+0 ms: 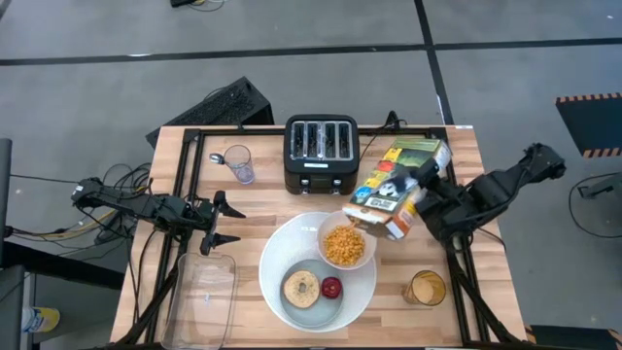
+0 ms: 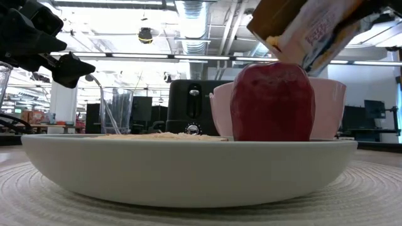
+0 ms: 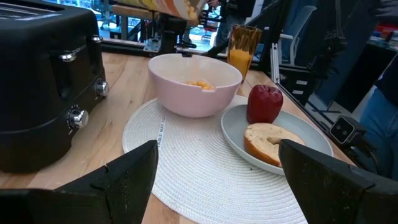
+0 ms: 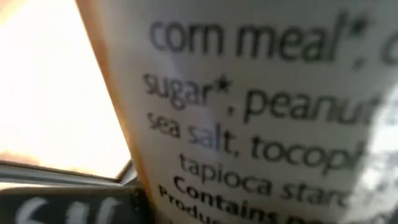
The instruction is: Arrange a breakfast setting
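Note:
A pale blue plate (image 1: 292, 309) on a round white mat (image 1: 277, 255) carries a toasted bagel half (image 1: 301, 289) and a small red apple (image 1: 331, 287). A small pale pink bowl (image 1: 348, 243) of orange cereal balls (image 1: 346, 245) stands on the mat at the plate's far side. My right gripper (image 1: 426, 192) is shut on a cereal box (image 1: 394, 180) tipped above the bowl. My left gripper (image 1: 231, 223) hangs open and empty left of the mat, and its wrist view (image 3: 217, 186) looks at the bowl (image 3: 194, 84), apple (image 3: 265, 103) and bagel (image 3: 272, 140). A spoon (image 1: 218, 157) leans in a clear glass (image 1: 239, 163) at the far left. My right gripper holds the cereal box from the table's right side, fingers about level, partway along its length (image 1: 416, 185). The box's printed side (image 4: 261, 99) fills the wrist view and hides the fingers. The box is lifted clear, with its open end (image 2: 279, 39) tilted down over the bowl.
A black toaster (image 1: 321, 153) stands at the far middle. A glass of orange juice (image 1: 426, 289) stands near right of the mat. A clear plastic tub (image 1: 202, 297) lies at the near left. A person's legs (image 3: 382, 124) show beyond the table.

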